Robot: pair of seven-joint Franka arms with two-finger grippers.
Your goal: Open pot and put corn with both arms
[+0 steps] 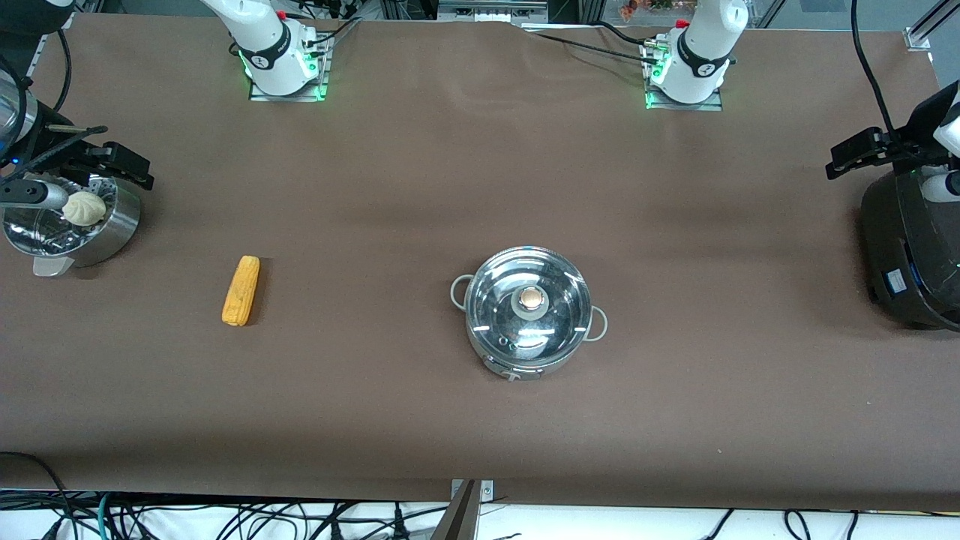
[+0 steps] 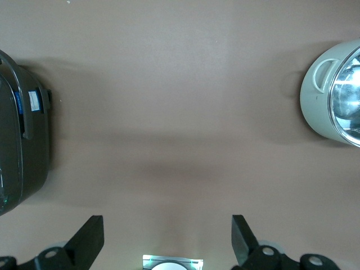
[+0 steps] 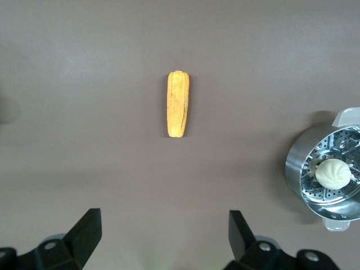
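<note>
You see the shiny round steel pot (image 1: 528, 313), glass lid on, mid-table. The ridged yellow corn (image 1: 241, 290) lies toward the right arm's end. Left gripper (image 2: 167, 239) and right gripper (image 3: 165, 236) both gape, empty.

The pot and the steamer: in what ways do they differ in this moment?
The pot is closed by a clear glass lid with a round knob; the steamer is open. The steamer holds a white bun; nothing shows inside the pot. The pot stands mid-table, the steamer at the right arm's end. Both are round and shiny steel.
</note>
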